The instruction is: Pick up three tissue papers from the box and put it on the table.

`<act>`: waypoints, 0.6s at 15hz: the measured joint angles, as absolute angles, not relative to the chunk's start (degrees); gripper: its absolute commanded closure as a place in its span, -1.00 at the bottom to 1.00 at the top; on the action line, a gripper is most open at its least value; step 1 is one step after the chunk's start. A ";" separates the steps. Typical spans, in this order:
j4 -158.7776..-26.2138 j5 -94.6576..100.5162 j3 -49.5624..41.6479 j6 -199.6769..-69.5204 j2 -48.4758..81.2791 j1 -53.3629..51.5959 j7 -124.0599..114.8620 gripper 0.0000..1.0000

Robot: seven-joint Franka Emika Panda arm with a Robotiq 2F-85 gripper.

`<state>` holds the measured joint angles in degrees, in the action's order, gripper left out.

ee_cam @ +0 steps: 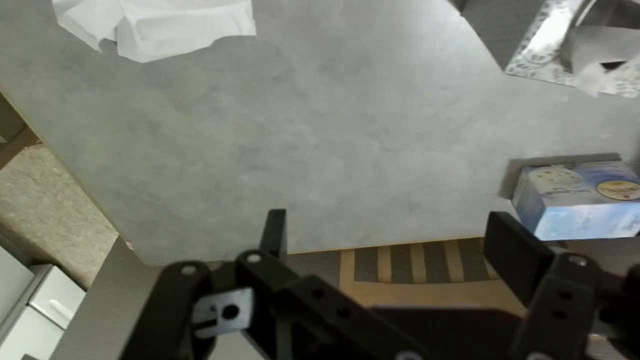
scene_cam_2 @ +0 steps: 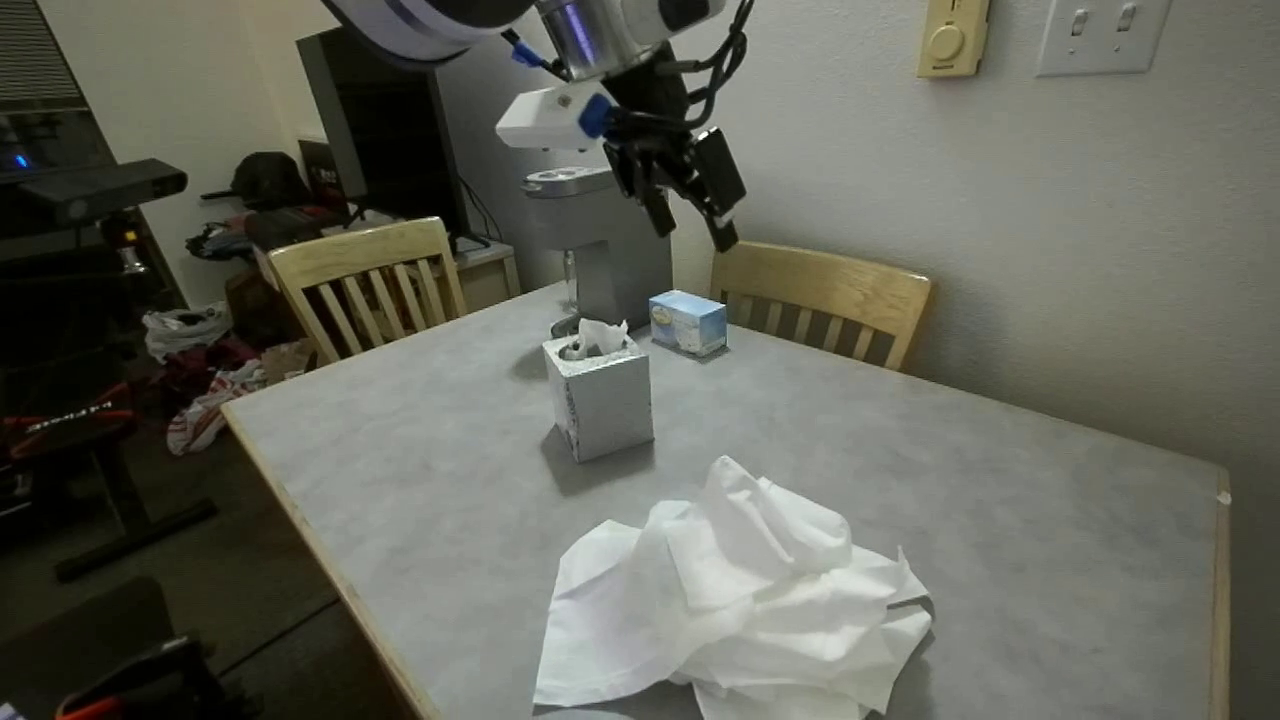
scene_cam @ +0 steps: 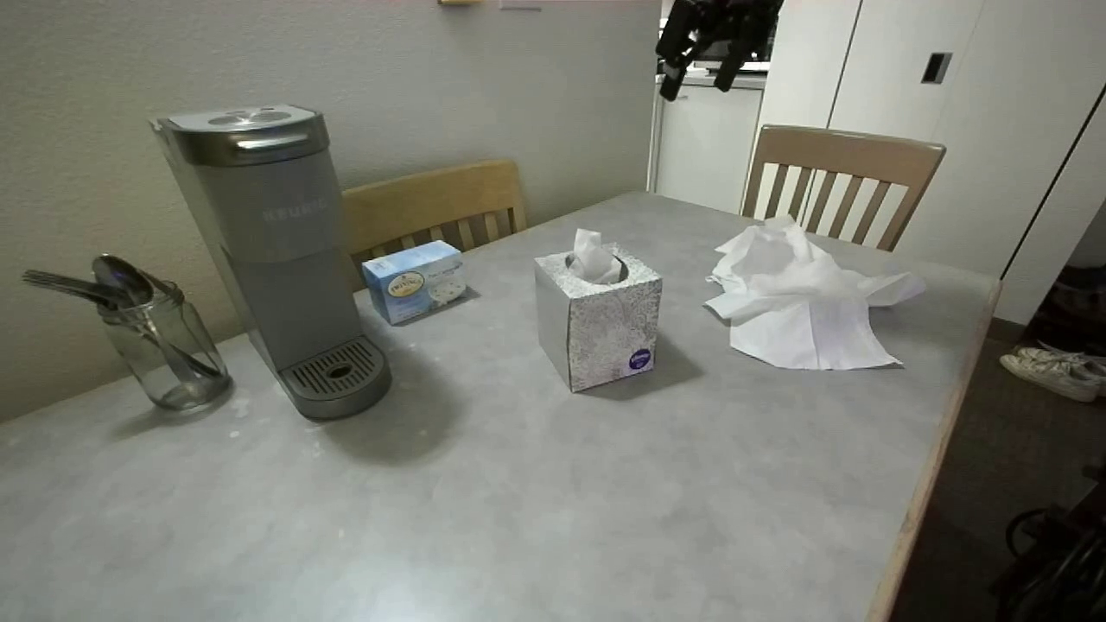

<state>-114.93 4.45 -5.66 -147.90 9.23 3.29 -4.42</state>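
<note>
High over the light grey, smooth-topped worktop [scene_cam: 518,501], the black two-fingered hand [ee_cam: 387,225] is hanging wide and empty; if the count is falling short, the step is probably calling for nipping the white paper tuft [scene_cam: 594,257] low and drawing slowly upward, so the whitish-grey, cube-shaped cardboard box [scene_cam: 598,320] is not lifting too. Well below the hand, that box is showing upper right in the wrist view, while crumpled white tissue papers [ee_cam: 165,27], too overlapped to count, are lying heaped upper left.

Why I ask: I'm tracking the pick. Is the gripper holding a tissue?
No, in the wrist view the gripper stands open with nothing between its jaws.
</note>
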 measured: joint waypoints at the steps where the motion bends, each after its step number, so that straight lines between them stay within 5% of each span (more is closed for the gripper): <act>1: -114.57 4.34 -4.97 -147.52 9.24 2.58 -5.09 -1.00; 9: -110.60 4.09 -1.47 -142.20 12.18 -1.76 -9.69 -1.00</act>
<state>-110.60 4.09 -1.47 -142.20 12.18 -1.76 -9.69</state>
